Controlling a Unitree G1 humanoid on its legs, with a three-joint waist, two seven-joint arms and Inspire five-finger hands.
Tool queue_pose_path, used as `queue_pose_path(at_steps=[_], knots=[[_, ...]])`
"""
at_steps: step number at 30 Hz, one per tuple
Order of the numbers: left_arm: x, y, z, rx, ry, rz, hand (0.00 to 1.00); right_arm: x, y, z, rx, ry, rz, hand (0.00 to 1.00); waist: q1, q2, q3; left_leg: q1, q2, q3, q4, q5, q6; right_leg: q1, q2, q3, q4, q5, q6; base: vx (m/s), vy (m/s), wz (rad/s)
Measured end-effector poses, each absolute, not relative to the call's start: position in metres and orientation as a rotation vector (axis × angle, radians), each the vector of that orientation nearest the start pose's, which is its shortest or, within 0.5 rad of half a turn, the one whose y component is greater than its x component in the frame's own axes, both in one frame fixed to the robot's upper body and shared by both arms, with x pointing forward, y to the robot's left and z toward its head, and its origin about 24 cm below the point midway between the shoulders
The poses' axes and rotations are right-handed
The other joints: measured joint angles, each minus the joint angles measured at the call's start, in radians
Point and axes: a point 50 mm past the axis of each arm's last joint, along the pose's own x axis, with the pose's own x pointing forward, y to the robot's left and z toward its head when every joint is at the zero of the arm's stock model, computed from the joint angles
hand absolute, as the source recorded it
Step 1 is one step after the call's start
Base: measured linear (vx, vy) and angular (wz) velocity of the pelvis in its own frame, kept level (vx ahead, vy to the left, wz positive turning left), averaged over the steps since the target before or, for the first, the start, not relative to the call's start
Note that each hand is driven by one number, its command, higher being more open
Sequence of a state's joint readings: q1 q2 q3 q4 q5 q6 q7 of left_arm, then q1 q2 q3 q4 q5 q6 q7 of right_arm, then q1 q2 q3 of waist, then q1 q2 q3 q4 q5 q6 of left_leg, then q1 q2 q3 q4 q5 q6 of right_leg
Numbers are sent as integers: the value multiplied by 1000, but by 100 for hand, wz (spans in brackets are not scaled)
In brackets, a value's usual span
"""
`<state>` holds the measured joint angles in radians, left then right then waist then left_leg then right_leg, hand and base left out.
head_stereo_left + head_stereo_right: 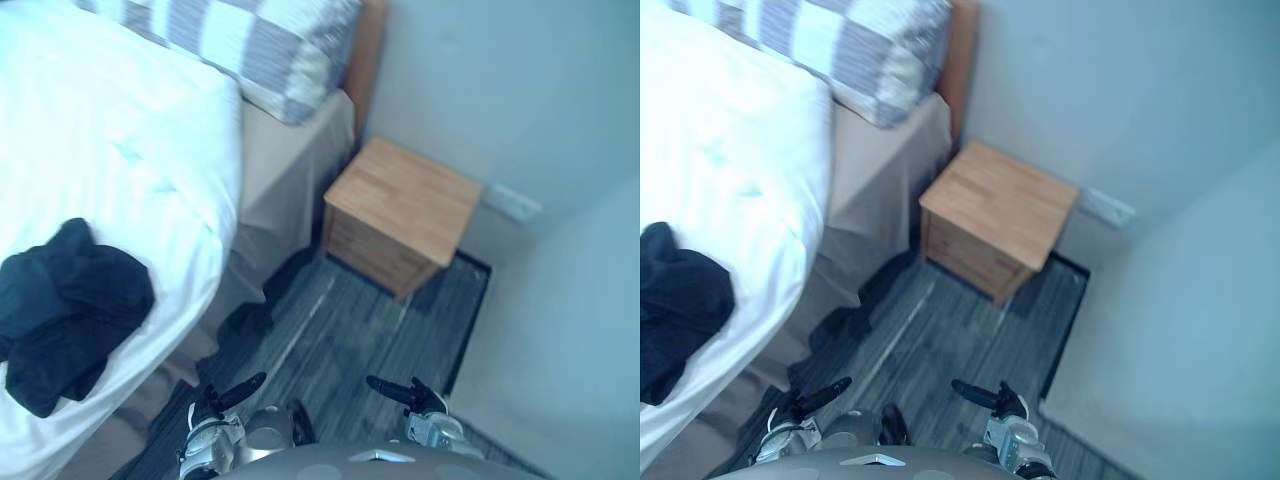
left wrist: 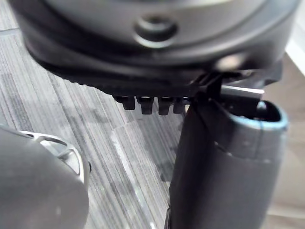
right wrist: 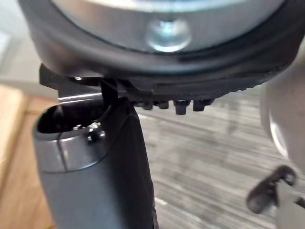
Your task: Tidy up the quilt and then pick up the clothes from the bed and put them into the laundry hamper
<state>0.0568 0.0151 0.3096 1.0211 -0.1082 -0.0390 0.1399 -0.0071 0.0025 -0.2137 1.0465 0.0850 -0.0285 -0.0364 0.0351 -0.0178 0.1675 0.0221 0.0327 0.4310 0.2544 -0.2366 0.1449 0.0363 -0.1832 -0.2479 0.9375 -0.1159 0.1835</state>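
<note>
Black clothes [image 1: 70, 310] lie on the quilt [image 1: 120, 130], well apart from both hands' fingers [image 2: 150, 106].

I see a white quilt [image 1: 110, 130] and black clothes [image 1: 65, 310], and the pillow [image 1: 260, 45] has grey and white checks. The little cabinet [image 1: 400, 215] is light brown wood, the headboard [image 1: 368, 50] is a redder brown, and the floor [image 1: 350, 330] is grey with thin pale lines. The wall [image 1: 500, 90] is plain pale grey, and my left hand [image 1: 238, 389] and right hand [image 1: 418, 397] are black.
</note>
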Motion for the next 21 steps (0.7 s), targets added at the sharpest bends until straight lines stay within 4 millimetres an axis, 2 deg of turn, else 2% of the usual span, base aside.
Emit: queue_pose_path(at_steps=[2, 3, 5, 6, 7, 8, 9, 10, 11, 12, 13, 14, 15, 17, 18, 19, 20, 21], knots=[[103, 201, -158, -144, 1047, 466, 100, 134, -176, -151, 148, 978, -250, 100, -19, 2, -3, 58, -7, -89, -49, 6, -10, -92, -30, -24, 49, -31, -51, 367, -182, 163], [105, 199, -158, -140, 1046, 446, 100, 138, -177, -149, 143, 954, -250, 100, -21, 6, -2, 90, -5, -150, -76, 15, -26, -152, -35, -28, -3, -61, -88, 416, -277, 155], [112, 196, -157, -129, 1032, 420, 100, 142, -178, -146, 139, 922, -251, 100, -41, 12, -1, 105, 7, -267, -92, 23, -38, -201, -10, 13, -192, -80, -116, 335, -305, 182], [115, 193, -156, -131, 1024, 408, 100, 143, -179, -146, 134, 919, -249, 100, -42, 18, 0, 106, 22, -342, -99, 26, -48, -219, 36, 127, -353, -79, -116, 287, -398, 216], [119, 191, -155, -136, 1011, 400, 100, 143, -179, -146, 134, 920, -248, 100, -44, 19, -2, 95, 31, -409, -101, 25, -80, -223, 83, 279, -512, -68, -99, 303, -512, 200], [122, 190, -154, -139, 1006, 399, 100, 142, -179, -146, 135, 921, -248, 100, -45, 16, -5, 88, 31, -442, -101, 22, -95, -220, 91, 355, -592, -55, -84, 284, -552, 195], [125, 192, -153, -141, 996, 400, 100, 139, -176, -147, 141, 933, -248, 100, -37, -11, -10, 91, 27, -475, -103, 4, -146, -212, 92, 457, -708, 18, -41, 218, -494, 160], [125, 198, -152, -144, 987, 422, 100, 137, -169, -149, 154, 948, -236, 100, -31, -41, -9, 100, 11, -499, -101, -12, -175, -209, 68, 457, -732, 77, -33, 213, -520, 140], [122, 193, -154, -170, 1001, 431, 100, 141, -175, -148, 129, 946, -232, 100, -27, 11, -10, 106, 56, -512, -102, -11, -209, -195, 97, 411, -707, 73, -45, 192, -456, 95], [114, 185, -157, -206, 1021, 445, 100, 140, -177, -149, 122, 951, -241, 100, -26, 29, -23, 102, 85, -478, -109, 9, -236, -166, 112, 379, -740, 65, -59, 189, -403, 63], [109, 183, -159, -222, 1031, 457, 100, 141, -178, -148, 117, 947, -247, 100, -25, 50, -30, 107, 104, -460, -118, 14, -242, -150, 124, 360, -758, 65, -61, 165, -301, 71], [105, 179, -160, -248, 1042, 468, 100, 141, -180, -148, 112, 948, -249, 100, -30, 74, -43, 111, 137, -444, -142, 30, -262, -125, 145, 320, -775, 65, -68, 125, -266, 72], [105, 177, -160, -261, 1037, 472, 100, 140, -179, -148, 110, 952, -243, 100, -28, 74, -43, 127, 154, -429, -170, 57, -276, -105, 153, 289, -776, 56, -86, 95, -239, 75], [107, 178, -159, -280, 1025, 480, 100, 140, -177, -148, 113, 952, -239, 100, -37, 65, -40, 124, 160, -380, -176, 86, -285, -83, 143, 241, -776, 47, -100, 29, -163, 82], [109, 182, -158, -289, 1007, 497, 100, 137, -177, -148, 137, 944, -257, 100, -46, 38, -36, 112, 165, -239, -161, 99, -270, -62, 118, 189, -784, 40, -111, 1, -100, 97], [109, 183, -157, -303, 999, 513, 100, 136, -178, -147, 157, 934, -272, 100, -47, 35, -36, 104, 173, -146, -139, 88, -250, -56, 112, 175, -787, 37, -114, -3, -45, 93], [108, 188, -157, -324, 994, 554, 100, 136, -180, -145, 192, 909, -302, 100, -53, 34, -39, 107, 195, 56, -111, 65, -233, -45, 108, 153, -790, 31, -119, 0, -1, 48], [104, 194, -158, -331, 998, 588, 100, 135, -178, -142, 226, 885, -324, 100, -54, 22, -42, 110, 196, 114, -106, 73, -248, -41, 99, 147, -794, 28, -117, -1, 18, 31]])
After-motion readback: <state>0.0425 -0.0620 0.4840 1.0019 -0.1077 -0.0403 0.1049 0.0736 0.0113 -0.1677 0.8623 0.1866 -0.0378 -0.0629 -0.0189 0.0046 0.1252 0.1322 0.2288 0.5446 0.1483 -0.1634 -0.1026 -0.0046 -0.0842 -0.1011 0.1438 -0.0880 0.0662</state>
